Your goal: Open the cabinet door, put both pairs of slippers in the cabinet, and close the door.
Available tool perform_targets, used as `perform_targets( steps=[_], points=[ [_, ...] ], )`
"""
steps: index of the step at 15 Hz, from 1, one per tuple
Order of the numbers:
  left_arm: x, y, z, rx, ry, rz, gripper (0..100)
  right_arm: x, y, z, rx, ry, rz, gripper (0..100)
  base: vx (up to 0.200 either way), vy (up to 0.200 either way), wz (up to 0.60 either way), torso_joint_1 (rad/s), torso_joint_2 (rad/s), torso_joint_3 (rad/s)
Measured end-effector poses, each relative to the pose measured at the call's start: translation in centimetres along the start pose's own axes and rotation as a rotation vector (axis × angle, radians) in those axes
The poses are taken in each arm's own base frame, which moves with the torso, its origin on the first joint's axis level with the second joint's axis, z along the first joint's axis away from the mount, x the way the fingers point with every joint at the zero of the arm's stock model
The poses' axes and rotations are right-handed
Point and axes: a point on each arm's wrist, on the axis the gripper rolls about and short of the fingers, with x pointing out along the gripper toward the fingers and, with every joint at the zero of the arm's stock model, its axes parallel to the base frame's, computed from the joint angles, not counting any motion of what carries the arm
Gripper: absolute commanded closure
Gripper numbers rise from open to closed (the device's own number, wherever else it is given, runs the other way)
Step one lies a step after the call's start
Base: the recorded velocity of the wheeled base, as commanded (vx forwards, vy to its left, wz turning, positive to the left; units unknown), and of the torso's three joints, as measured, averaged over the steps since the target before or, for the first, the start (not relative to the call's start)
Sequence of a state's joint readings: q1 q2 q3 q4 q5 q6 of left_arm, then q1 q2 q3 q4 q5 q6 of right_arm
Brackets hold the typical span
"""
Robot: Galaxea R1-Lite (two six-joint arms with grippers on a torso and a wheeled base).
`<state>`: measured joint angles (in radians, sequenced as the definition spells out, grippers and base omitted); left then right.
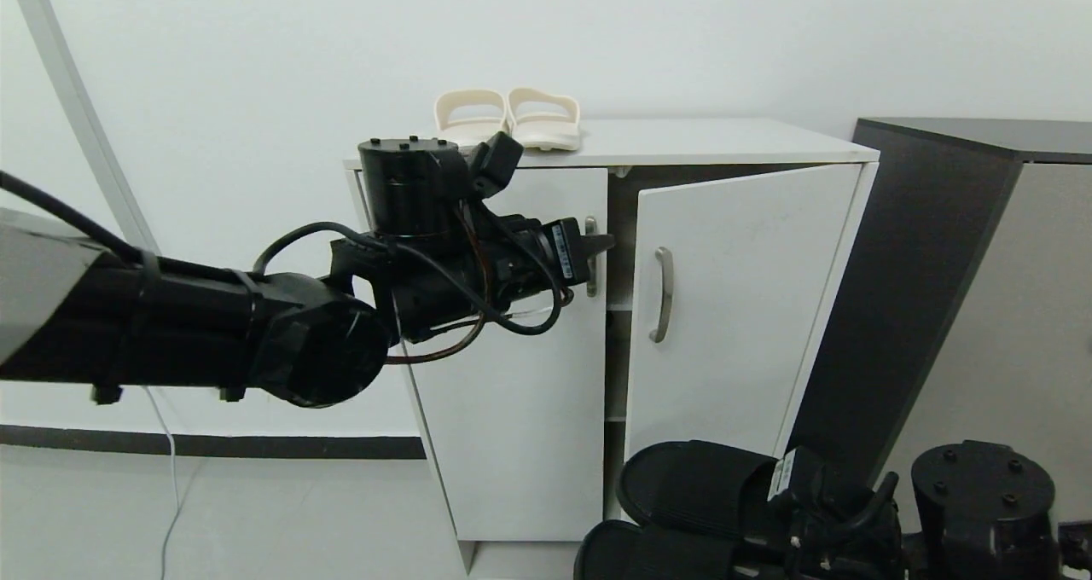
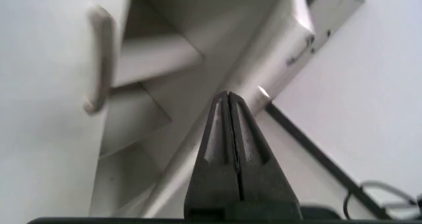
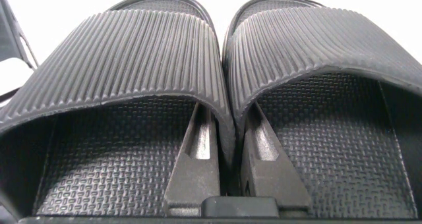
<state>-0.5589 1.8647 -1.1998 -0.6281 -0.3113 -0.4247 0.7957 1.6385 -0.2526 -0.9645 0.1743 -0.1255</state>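
The black slippers (image 1: 682, 486) run off the bottom edge of the head view. The left gripper (image 1: 604, 244) covers part of the left door handle (image 1: 591, 283). The dark gap (image 1: 620, 222) between the doors (image 1: 734, 307) may hold a shelf (image 1: 618, 307).

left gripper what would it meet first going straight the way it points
Likely the ajar right door, near its free edge: the left gripper points across the gap between the doors. Depth is unclear.
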Motion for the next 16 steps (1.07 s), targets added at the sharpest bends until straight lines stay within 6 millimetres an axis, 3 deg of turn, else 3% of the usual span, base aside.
perform_targets(
  steps=[5, 8, 10, 13, 16],
  points=[
    [3.5, 1.9, 0.6, -0.011, -0.039, 0.003, 100, -0.2, 0.1, -0.1, -0.001, 0.001, 0.004, 100, 0.0, 0.0, 0.0, 0.0, 0.0, 0.0],
    [5.2, 2.7, -0.1, -0.026, -0.031, 0.003, 100, -0.2, 0.2, -0.1, -0.002, 0.001, 0.005, 100, 0.0, 0.0, 0.0, 0.0, 0.0, 0.0],
    [5.7, 2.8, -0.6, -0.035, -0.021, 0.002, 100, -0.2, 0.2, -0.1, -0.002, 0.001, 0.006, 100, -0.2, 0.0, 0.0, 0.002, 0.0, 0.002],
    [6.1, 1.9, -1.7, -0.04, 0.009, -0.017, 100, -0.2, 0.2, -0.1, -0.002, 0.003, 0.007, 100, -0.2, 0.0, 0.0, 0.006, 0.0, 0.002],
    [6.1, -2.0, -4.1, -0.033, 0.047, -0.114, 100, -0.2, 0.2, -0.2, -0.014, 0.004, 0.01, 100, -0.2, 0.0, 0.0, 0.001, 0.0, 0.006]
  ],
)
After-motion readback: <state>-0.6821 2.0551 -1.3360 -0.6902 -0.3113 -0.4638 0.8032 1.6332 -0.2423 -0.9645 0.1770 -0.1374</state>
